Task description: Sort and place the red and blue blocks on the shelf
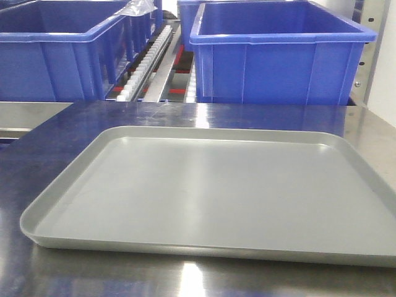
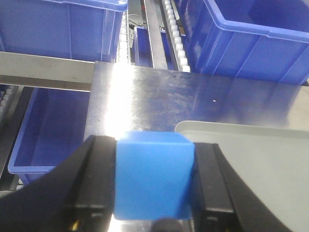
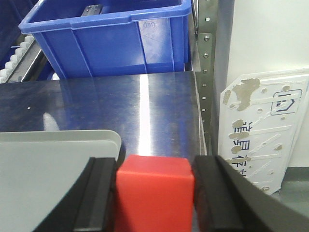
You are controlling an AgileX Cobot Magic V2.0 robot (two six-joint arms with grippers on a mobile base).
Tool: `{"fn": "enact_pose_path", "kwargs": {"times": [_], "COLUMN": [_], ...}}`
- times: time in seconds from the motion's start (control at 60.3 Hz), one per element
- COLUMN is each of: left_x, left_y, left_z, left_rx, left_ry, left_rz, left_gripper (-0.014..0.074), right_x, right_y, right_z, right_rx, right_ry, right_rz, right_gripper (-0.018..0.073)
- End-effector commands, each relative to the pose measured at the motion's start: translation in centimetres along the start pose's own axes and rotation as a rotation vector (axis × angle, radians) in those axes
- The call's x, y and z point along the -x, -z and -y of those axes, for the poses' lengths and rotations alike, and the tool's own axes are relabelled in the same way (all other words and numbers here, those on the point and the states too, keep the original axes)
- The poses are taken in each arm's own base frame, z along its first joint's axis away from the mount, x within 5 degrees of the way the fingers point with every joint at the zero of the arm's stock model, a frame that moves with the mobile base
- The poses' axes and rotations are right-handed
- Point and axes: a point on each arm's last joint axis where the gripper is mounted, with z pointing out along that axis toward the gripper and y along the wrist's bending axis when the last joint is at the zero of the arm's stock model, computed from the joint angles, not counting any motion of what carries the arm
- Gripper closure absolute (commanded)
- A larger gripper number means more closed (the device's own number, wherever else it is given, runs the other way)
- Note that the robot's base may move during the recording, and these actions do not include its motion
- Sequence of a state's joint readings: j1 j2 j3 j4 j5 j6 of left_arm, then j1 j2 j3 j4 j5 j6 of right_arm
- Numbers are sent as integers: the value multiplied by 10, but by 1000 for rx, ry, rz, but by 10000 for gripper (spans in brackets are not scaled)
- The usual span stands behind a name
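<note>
At lower centre of the left wrist view, the blue block (image 2: 154, 169) was held clamped in the left gripper (image 2: 154, 193). The red block (image 3: 154, 186) was likewise clamped in the right gripper (image 3: 154, 198), lower centre of its view. Pick-up was judged done; placement on the shelf (image 1: 365, 130) was judged outstanding.

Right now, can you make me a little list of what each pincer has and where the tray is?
left pincer: shut on the blue block
right pincer: shut on the red block
grey tray: flat on the steel surface, nothing on it
blue bins: behind the tray
blocks put down: none yet
</note>
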State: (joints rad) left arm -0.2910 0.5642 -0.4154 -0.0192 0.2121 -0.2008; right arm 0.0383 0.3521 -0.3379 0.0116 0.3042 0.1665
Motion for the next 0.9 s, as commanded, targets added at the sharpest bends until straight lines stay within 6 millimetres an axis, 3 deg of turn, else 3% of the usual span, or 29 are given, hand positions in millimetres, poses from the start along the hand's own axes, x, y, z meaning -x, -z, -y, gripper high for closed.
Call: {"fn": "enact_pose_path", "kwargs": {"times": [0.0, 0.879], "left_x": [18, 18], "left_y": [3, 3], "left_z": [4, 4], "left_rx": [-24, -24], "left_ry": [-4, -4], "left_rz": [120, 120], "left_gripper": [475, 475], "right_x": [17, 17], "right_y": [3, 3], "right_z": [-2, -2], "right_rx": [8, 8], "right_ry": [11, 11], "right_rz": [116, 116], "right_gripper": [508, 508]}}
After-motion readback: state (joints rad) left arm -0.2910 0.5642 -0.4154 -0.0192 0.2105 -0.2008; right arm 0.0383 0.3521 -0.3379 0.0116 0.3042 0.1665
